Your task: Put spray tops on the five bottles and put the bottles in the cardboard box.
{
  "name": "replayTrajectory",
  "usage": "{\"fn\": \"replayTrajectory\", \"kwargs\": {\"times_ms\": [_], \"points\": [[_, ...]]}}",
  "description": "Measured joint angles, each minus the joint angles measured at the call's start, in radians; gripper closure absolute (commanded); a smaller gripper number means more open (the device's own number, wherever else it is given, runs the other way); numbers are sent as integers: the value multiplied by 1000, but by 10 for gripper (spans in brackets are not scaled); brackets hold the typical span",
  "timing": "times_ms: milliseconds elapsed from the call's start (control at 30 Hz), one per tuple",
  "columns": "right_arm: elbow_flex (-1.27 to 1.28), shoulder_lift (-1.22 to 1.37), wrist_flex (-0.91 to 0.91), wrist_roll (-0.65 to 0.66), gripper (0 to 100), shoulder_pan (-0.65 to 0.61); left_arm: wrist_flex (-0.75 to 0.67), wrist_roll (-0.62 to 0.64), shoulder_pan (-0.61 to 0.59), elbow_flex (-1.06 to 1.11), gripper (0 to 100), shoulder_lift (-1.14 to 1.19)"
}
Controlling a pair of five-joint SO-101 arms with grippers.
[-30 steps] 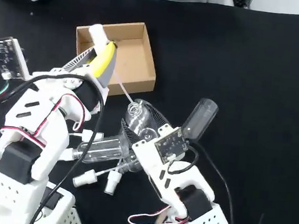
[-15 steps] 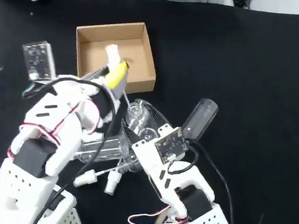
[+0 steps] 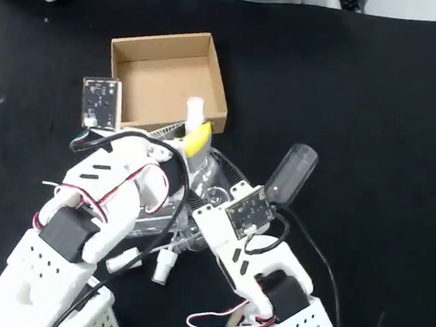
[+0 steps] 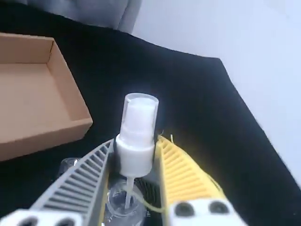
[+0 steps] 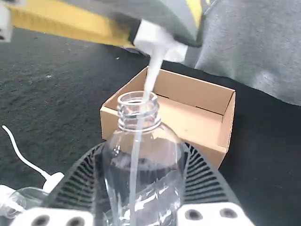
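**Q:** High view. Which step is being shown?

**A:** Capping. The left gripper [image 3: 193,128] is pinching a spray top [image 3: 195,109] over the bottle [image 3: 209,176]. The right gripper [image 3: 210,183] is clamping that bottle just in front of the cardboard box [image 3: 164,44], which is holding no bottles yet. The left arm [image 3: 99,191] is bending forward over the bench [image 3: 378,109]. The right arm [image 3: 249,244] is angling in beside it. Loose spray tops [image 3: 163,265] are lying near the arms' bases.

**Q:** Left wrist view?

**A:** The ribbed fingers [image 4: 176,169] are pressing on the top's collar from both sides. The nozzle is pointing up and the dip tube [image 4: 128,188] is hanging toward the open neck beneath.

**Q:** Right wrist view?

**A:** The black fingers [image 5: 202,174] are squeezing the bottle's sides and holding it upright. The tube is passing into the mouth. The collar is hovering above the rim, slightly off to one side.

**Q:** What is the next move calling for?

**A:** Probably centring the collar, then lowering it straight onto the threads. After that comes twisting, with the right gripper resisting the turn.
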Motion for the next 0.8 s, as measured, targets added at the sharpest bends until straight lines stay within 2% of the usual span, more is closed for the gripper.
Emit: {"fn": "replayTrajectory", "kwargs": {"times_ms": [67,167,267,400,800], "points": [[0,0,0,0,937,0,0,-43,2,0,940,0],[0,0,0,0,937,0,29,-103,5,0,841,0],[0,0,0,0,937,0,92,-114,5,-2,788,0],[0,0,0,0,937,0,155,-114,6,-2,779,0],[0,0,0,0,938,0,160,-95,5,-87,778,0]]}}
